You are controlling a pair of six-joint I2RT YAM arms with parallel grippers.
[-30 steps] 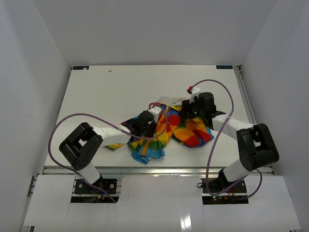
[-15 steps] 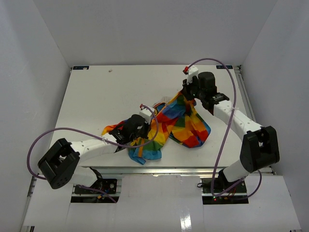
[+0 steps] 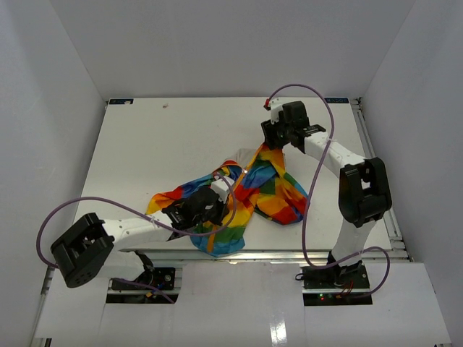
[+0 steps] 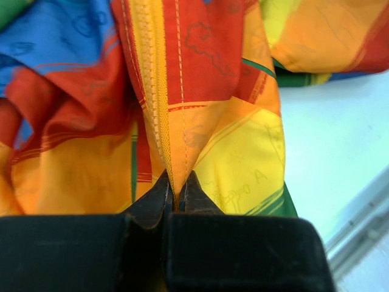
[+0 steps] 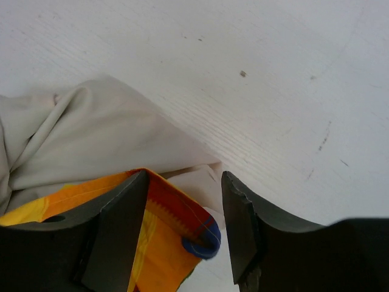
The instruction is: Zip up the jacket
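Observation:
The rainbow jacket [image 3: 253, 191] lies crumpled on the white table, mid-front. My left gripper [image 3: 214, 201] is shut on a fold of the jacket [image 4: 200, 97] next to the yellow zipper tape [image 4: 159, 115]; the fabric rises taut from the tips. My right gripper [image 3: 278, 141] is open at the jacket's far end. In the right wrist view the jaws [image 5: 185, 213] stand wide apart, with the jacket's blue-trimmed corner [image 5: 203, 240] between them, not clamped. Cream lining [image 5: 91, 134] shows beside it.
White walls enclose the table on three sides. A metal rail [image 3: 376, 166] runs along the table's right edge. Purple cables [image 3: 318, 181] loop from both arms. Bare tabletop [image 3: 166, 137] lies behind and left of the jacket.

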